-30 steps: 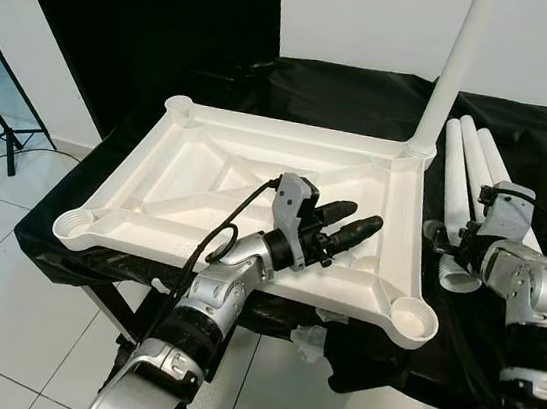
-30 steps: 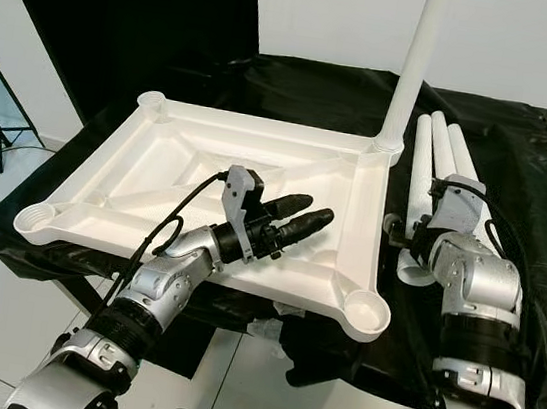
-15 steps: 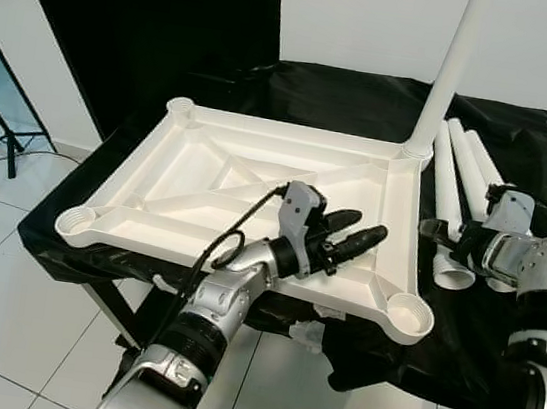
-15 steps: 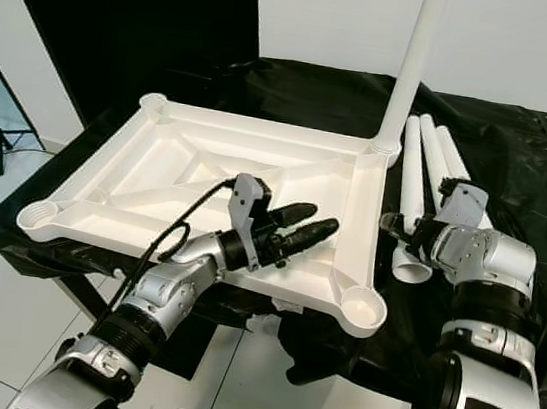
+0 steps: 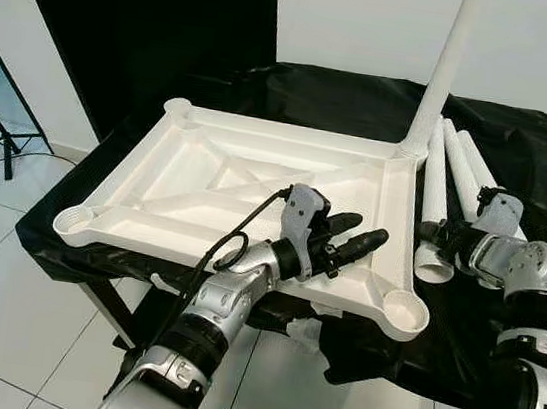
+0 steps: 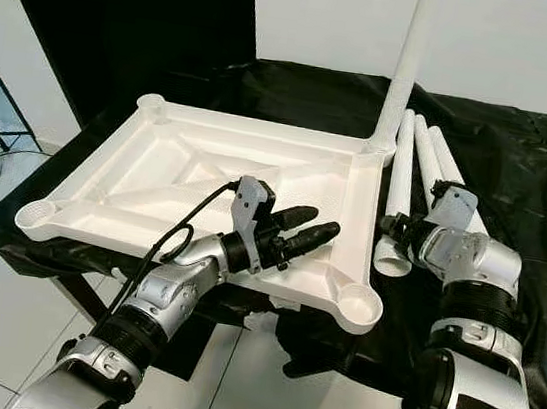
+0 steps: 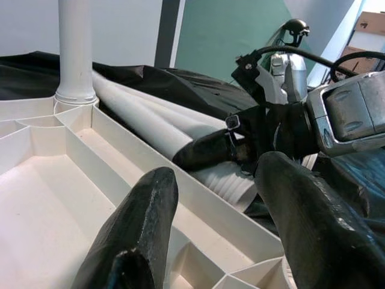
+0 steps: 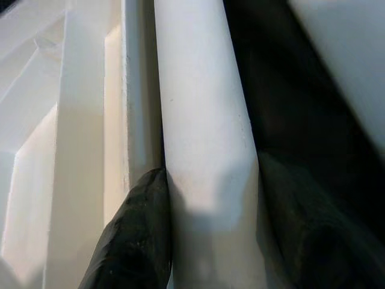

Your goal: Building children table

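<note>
Black-draped tabletop (image 5: 523, 147), upturned white children's table frame (image 5: 207, 176) across its left half, one leg (image 5: 452, 57) upright in the frame's far right corner, loose legs (image 5: 465, 169) along the right edge, right tool (image 8: 210, 241) clamped around the nearest loose leg (image 6: 391, 215), left tool (image 5: 355, 237) parted wide over the frame's near edge

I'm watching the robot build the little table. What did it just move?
The right gripper, shut on the nearest white leg, has dragged that leg sideways against the upside-down tabletop. The left gripper stays open over the tabletop; the upright leg stays put.
</note>
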You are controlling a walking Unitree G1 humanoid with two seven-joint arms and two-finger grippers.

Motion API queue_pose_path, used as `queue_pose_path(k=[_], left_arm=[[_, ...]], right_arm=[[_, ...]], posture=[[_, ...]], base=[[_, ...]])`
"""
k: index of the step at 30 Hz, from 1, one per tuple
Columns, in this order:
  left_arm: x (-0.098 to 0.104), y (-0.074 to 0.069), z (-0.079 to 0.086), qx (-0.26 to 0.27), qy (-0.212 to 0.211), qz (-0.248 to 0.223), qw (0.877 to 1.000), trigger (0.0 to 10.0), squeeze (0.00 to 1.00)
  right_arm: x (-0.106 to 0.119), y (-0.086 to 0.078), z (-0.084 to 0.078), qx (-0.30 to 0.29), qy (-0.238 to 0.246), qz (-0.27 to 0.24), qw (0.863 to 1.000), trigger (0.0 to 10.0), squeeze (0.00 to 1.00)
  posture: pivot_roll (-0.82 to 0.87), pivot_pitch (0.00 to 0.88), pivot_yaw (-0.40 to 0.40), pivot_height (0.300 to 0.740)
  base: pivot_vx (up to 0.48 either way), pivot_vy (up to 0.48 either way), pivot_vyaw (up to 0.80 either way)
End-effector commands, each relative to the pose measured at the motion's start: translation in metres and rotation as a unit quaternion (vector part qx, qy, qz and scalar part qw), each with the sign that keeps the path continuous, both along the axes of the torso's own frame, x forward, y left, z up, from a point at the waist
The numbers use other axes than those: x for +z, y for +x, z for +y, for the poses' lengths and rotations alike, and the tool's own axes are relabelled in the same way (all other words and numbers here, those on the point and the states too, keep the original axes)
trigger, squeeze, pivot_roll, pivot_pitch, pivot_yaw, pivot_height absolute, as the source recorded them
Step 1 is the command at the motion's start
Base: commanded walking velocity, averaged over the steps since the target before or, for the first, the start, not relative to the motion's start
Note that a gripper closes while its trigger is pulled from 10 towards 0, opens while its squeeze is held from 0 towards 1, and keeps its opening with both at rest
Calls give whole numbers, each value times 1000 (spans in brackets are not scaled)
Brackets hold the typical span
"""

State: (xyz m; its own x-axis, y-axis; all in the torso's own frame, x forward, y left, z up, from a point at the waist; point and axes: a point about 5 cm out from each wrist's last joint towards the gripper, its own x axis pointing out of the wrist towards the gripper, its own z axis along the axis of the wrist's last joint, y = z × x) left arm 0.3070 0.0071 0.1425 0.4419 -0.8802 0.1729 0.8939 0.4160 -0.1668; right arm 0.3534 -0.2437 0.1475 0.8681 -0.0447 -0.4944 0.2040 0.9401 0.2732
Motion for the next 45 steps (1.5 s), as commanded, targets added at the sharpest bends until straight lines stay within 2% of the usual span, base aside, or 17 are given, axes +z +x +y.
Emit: queue_pose_path(k=[1,9,10,15,16,18,20,25,26,28,31,32,33,35,38,42,45], left_arm=[[-6,-1,-2,-6,10,9,1000,10000,0],[-6,-2,-6,-15,9,13,1000,10000,0],[-3,-1,-7,-19,-5,19,1000,10000,0],[0,-1,-6,-21,-22,23,999,10000,0],[3,-1,-6,-25,-38,28,999,10000,0],[3,-1,-6,-25,-38,28,999,10000,0],[7,0,-4,-27,-63,39,997,10000,0],[12,2,-3,-30,-91,47,994,10000,0],[16,3,-2,-36,-114,53,991,10000,1000],[28,5,1,-47,-163,60,984,10000,1000],[34,7,1,-47,-184,65,980,10000,1000],[36,9,1,-44,-190,68,978,10000,0],[39,11,2,-40,-201,73,976,10000,0],[39,11,2,-40,-201,73,976,10000,0],[46,17,4,-32,-228,87,969,10000,0],[46,18,6,-30,-227,88,969,10000,0],[30,16,2,-19,-161,82,983,10000,0]], right_arm=[[-1,-2,-1,-28,-63,-27,997,0,0],[23,-9,10,-48,-254,-132,957,0,0],[33,-18,19,-60,-327,-184,925,0,0],[38,-30,34,-55,-384,-232,892,0,0],[39,-40,41,-55,-431,-263,861,0,0],[39,-40,41,-55,-431,-263,861,0,0],[46,-51,47,-49,-489,-306,815,0,0],[49,-58,51,-40,-524,-332,784,0,0],[51,-61,53,-33,-547,-346,762,0,0],[58,-71,58,-20,-595,-383,706,0,0],[60,-75,62,-11,-619,-401,675,0,0],[60,-77,65,-6,-630,-408,661,0,0],[59,-81,69,7,-645,-420,638,0,0],[59,-81,69,7,-645,-420,638,0,0],[52,-92,82,42,-687,-448,571,0,0],[50,-96,81,36,-691,-449,565,0,0],[49,-92,61,-13,-700,-402,590,0,0]], posture=[[90,0,54,740],[79,0,59,740],[81,0,56,740],[80,0,56,740],[81,0,52,740],[81,0,52,740],[77,0,51,740],[74,0,49,740],[72,0,48,740],[68,0,48,740],[67,0,49,740],[68,0,51,740],[68,0,51,740],[68,0,51,740],[68,0,53,740],[69,0,56,740],[65,0,66,740]], base=[[0,0,0],[0,0,0],[0,0,0],[0,0,0],[0,0,0],[0,0,0],[0,0,0],[0,0,0],[0,0,0],[0,0,0],[0,0,0],[0,0,0],[0,0,0],[0,0,0],[0,0,0],[0,0,0],[0,0,0]])
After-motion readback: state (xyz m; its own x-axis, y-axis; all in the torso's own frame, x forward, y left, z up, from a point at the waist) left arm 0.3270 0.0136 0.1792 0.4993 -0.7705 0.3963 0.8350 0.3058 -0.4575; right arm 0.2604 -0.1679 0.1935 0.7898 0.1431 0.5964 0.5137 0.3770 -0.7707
